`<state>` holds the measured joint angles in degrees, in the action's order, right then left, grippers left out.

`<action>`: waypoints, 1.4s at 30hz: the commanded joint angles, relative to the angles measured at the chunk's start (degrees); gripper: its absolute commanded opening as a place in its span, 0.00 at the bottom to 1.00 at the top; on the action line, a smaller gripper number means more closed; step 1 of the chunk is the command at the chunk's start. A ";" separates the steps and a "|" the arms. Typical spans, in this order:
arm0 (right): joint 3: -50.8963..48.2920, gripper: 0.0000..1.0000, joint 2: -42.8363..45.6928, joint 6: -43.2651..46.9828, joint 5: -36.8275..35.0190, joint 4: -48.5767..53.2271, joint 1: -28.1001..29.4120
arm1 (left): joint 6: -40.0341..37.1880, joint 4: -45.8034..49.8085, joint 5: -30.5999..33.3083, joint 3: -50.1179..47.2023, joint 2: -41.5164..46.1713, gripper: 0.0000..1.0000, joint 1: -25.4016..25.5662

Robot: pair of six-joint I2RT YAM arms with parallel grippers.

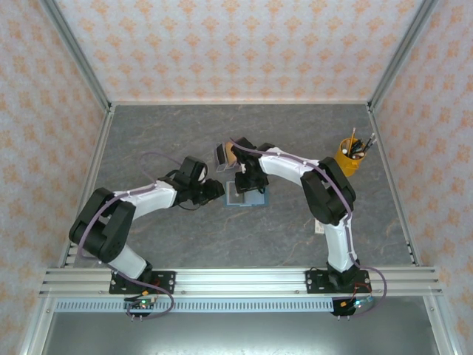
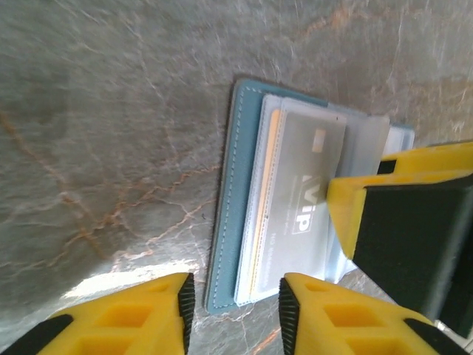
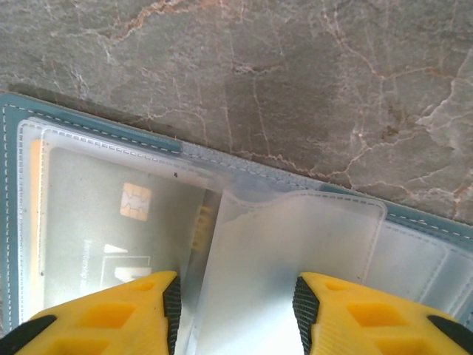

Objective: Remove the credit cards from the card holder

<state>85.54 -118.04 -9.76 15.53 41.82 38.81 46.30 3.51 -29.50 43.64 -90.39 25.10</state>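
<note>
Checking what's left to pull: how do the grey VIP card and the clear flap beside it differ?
The grey VIP card is opaque, with chip and lettering; the clear flap is see-through and blank. The card sits inside a pocket; the flap is empty, under the right hand. Both lie in the open card holder.

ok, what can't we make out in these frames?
- Top external: card holder partly under the right tool; card count unreadable.
- Left wrist: VIP card's right edge partly hidden behind a finger of the right tool.
- Right wrist: that card's print blurred under the clear sleeve; lower part cut by the frame edge.
</note>
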 commanded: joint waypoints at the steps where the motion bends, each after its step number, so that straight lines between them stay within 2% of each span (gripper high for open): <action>1: -3.71 0.44 -3.74 0.95 2.40 1.00 0.13 | 1.15 -3.86 -1.82 2.30 -1.98 0.34 0.60; 8: -4.73 0.40 -3.51 0.94 3.10 -0.07 -0.13 | 1.60 -5.09 -3.10 4.29 -5.09 0.29 1.35; 16: -5.36 0.36 -3.30 1.09 4.11 -1.03 -0.57 | 0.63 -5.15 -3.37 6.27 -8.71 0.28 1.44; 25: -5.83 0.35 -3.01 1.17 4.85 -1.74 -0.92 | -0.25 -3.13 -2.91 7.87 -11.07 0.28 1.44; 31: -5.91 0.34 -3.05 1.30 5.12 -1.74 -1.01 | -0.25 -3.59 -4.49 8.04 -12.07 0.25 1.42; 42: -6.68 0.34 -2.81 1.81 6.77 -2.62 -1.45 | -2.09 -4.57 -9.41 8.50 -12.29 0.25 1.35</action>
<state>82.54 -116.81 -8.88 20.80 37.65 37.06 45.98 -0.27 -34.50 50.89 -101.89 25.98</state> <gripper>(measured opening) 0.338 0.253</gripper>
